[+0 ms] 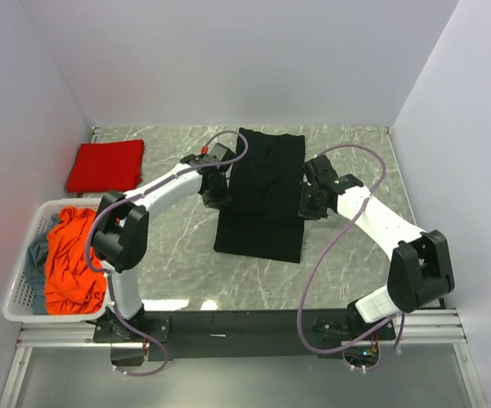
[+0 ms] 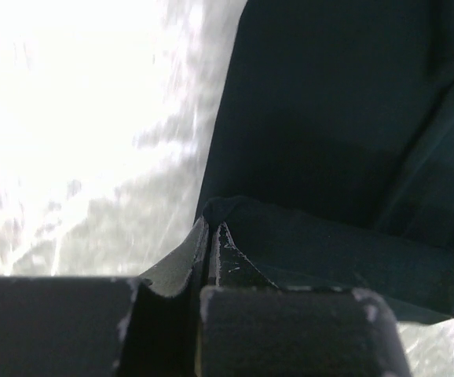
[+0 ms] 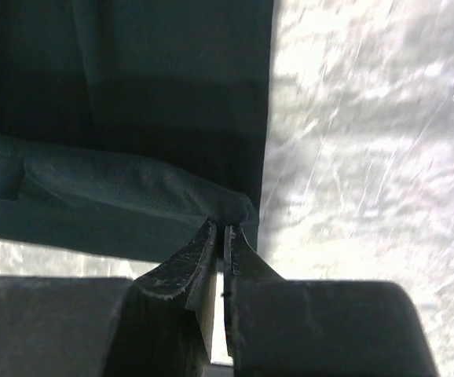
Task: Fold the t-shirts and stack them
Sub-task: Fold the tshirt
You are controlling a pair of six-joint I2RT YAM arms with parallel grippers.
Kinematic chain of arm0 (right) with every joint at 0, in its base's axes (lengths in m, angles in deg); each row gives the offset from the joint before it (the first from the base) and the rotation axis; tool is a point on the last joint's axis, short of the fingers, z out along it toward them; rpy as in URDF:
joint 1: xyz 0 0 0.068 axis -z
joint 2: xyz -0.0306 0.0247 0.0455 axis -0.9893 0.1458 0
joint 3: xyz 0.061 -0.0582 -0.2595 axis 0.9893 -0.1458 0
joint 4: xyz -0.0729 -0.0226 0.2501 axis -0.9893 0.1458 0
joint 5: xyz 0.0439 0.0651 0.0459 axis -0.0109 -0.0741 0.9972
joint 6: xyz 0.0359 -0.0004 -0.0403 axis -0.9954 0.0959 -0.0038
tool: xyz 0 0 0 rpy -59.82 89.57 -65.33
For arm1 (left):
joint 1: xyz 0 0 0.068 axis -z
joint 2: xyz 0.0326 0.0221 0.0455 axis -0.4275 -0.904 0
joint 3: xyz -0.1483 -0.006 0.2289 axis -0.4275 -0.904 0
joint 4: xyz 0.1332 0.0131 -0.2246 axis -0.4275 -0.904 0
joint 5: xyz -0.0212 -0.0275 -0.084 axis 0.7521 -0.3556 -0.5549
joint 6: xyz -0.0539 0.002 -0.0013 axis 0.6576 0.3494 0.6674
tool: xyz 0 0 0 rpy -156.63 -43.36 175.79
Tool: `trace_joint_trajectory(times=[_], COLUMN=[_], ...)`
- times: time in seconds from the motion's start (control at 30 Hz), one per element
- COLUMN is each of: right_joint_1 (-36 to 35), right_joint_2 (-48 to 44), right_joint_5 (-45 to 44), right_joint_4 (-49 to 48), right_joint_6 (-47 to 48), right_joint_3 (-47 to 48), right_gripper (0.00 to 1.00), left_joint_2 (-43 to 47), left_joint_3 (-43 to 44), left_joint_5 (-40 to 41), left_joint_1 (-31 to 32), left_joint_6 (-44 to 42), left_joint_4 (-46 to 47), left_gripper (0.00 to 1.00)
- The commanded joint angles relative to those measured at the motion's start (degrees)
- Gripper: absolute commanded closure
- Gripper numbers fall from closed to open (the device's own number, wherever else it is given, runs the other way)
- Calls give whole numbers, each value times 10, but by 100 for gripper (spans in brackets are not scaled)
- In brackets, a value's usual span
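Observation:
The large black t-shirt (image 1: 261,195) lies lengthwise in the middle of the table, its near part folded over. My left gripper (image 1: 217,198) is shut on the shirt's left edge; in the left wrist view the pinched black cloth (image 2: 305,236) bunches at the left gripper's (image 2: 212,228) tips. My right gripper (image 1: 307,206) is shut on the right edge, the black fold (image 3: 133,196) gathered at the right gripper's (image 3: 220,229) tips. A folded bright red t-shirt (image 1: 105,165) lies at the far left. An orange-red t-shirt (image 1: 73,259) and a grey-blue one (image 1: 35,255) sit in the basket.
The white perforated basket (image 1: 23,293) stands at the near left table edge. White walls close the back and both sides. Marbled grey tabletop (image 1: 186,263) shows around the black shirt. Purple cables loop over both arms.

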Motion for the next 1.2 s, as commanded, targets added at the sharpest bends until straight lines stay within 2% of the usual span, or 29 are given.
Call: trace_joint_trajectory(times=[0.0,0.3,0.77,0.83,0.87,0.9,0.97,1.0,1.07,1.17], right_joint_1=[18,40,51,52,52,52,51,50,51,43], right_joint_2=[18,66,147,152,153,152,134,124,98,59], right_joint_5=[-30,-31,-45,-46,-45,-45,-46,-44,-41,-35], right_joint_4=[-29,-74,-143,-144,-135,-127,-114,-112,-101,-96], right_joint_6=[29,37,26,25,25,26,30,30,31,30], right_joint_3=[36,62,37,36,39,43,54,57,66,74], right_gripper=[100,100,99,94,86,81,69,66,61,60], left_joint_2=[-24,-86,-123,-121,-118,-115,-94,-84,-47,3], left_joint_3=[59,101,66,60,59,57,53,44,31,21], left_joint_5=[40,47,50,46,45,45,55,59,69,83], left_joint_1=[-19,-36,-40,-40,-40,-40,-40,-41,-40,-40], left_joint_6=[-39,-59,-62,-62,-63,-63,-61,-58,-54,-38], left_joint_4=[26,63,143,147,147,145,142,141,137,122], left_gripper=[99,99,99,92,88,79,70,62,54,34])
